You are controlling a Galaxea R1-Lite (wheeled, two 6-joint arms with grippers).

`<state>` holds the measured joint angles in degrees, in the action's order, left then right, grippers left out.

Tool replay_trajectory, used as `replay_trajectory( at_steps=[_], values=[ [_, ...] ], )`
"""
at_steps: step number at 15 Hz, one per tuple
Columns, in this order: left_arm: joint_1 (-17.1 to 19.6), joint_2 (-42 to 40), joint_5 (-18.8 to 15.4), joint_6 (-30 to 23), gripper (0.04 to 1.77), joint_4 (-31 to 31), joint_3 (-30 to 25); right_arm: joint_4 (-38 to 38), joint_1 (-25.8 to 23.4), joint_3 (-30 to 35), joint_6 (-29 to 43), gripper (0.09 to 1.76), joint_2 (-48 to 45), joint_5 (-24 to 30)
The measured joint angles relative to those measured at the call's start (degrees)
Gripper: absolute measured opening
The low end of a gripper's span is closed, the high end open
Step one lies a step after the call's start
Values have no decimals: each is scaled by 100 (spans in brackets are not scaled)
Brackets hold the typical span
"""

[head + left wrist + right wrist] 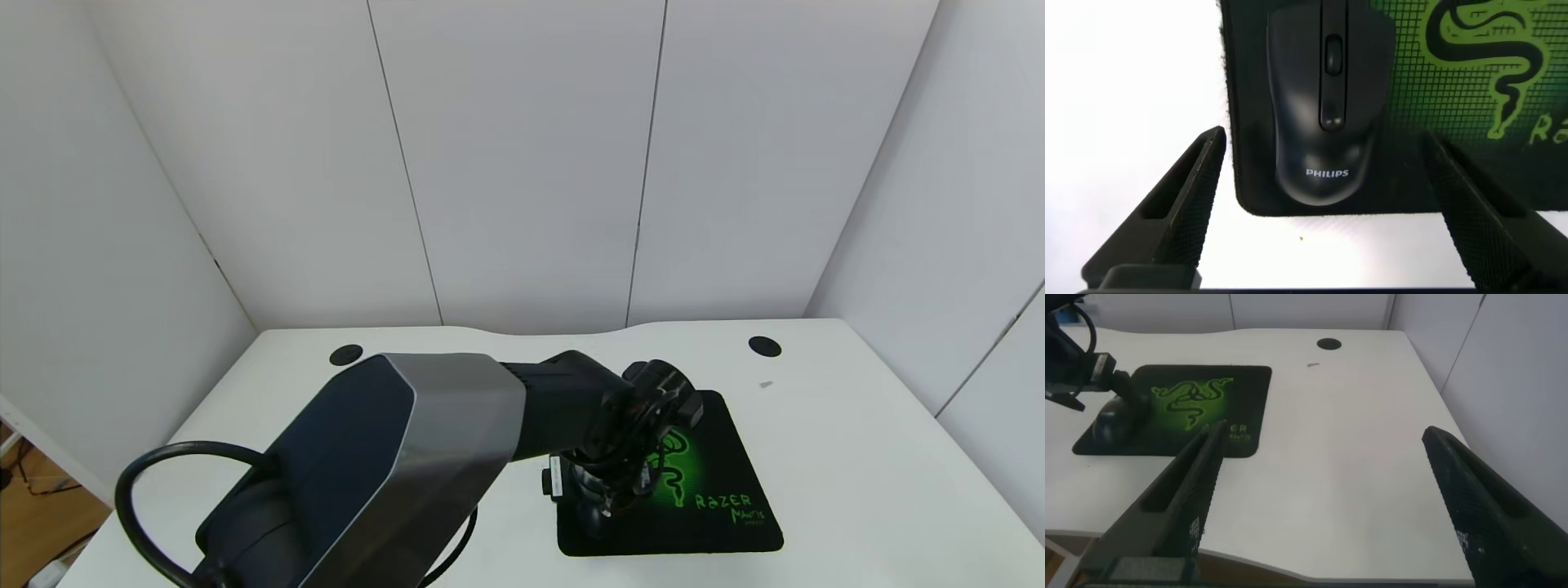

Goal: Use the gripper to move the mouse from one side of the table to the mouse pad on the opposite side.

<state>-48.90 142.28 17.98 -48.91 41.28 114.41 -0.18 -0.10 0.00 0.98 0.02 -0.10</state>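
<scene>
From the head, the left gripper [608, 490] hangs over the mouse pad [718, 457] on the table [857, 457]. Its wrist camera shows the mouse [1323, 106] lying on the pad's corner, fingers [1180, 208] spread apart, clear of it. The right gripper [1331, 506] hovers open, well apart.

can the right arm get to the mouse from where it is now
Probably yes, but not cleanly. The mouse sits on the near-left corner of the mouse pad, and bare table lies between it and the right gripper. The left gripper, open, hangs over it, crowding that spot.
</scene>
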Motion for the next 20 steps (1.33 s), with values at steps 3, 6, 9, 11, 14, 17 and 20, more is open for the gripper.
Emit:
replay_trajectory(
  at_steps=[3, 6, 9, 11, 14, 17, 20],
  values=[
    [166, -357, -2, 246, 169, 7, -73, 0, 0, 0, -2, 171, 0, 0],
    [435, -827, 0, 397, 170, -20, -300, 0, 0, 0, 0, 171, 0, 0],
    [811, -1345, 13, 507, 170, -61, -653, 0, 0, 0, 0, 171, 0, 2],
    [1108, -1736, -2, 624, 170, -168, -978, 2, 0, 0, 0, 171, 0, 0],
    [1637, -2483, -46, 931, 170, -775, -1882, -2, 0, 0, 0, 171, 0, -1],
    [2399, -3334, -63, 1470, 171, -1755, -3001, -2, 0, 0, 2, 171, 0, -1],
    [3241, -4145, -336, 2018, 171, -2442, -3939, 0, 0, 0, -2, 171, 0, 0]
  ],
)
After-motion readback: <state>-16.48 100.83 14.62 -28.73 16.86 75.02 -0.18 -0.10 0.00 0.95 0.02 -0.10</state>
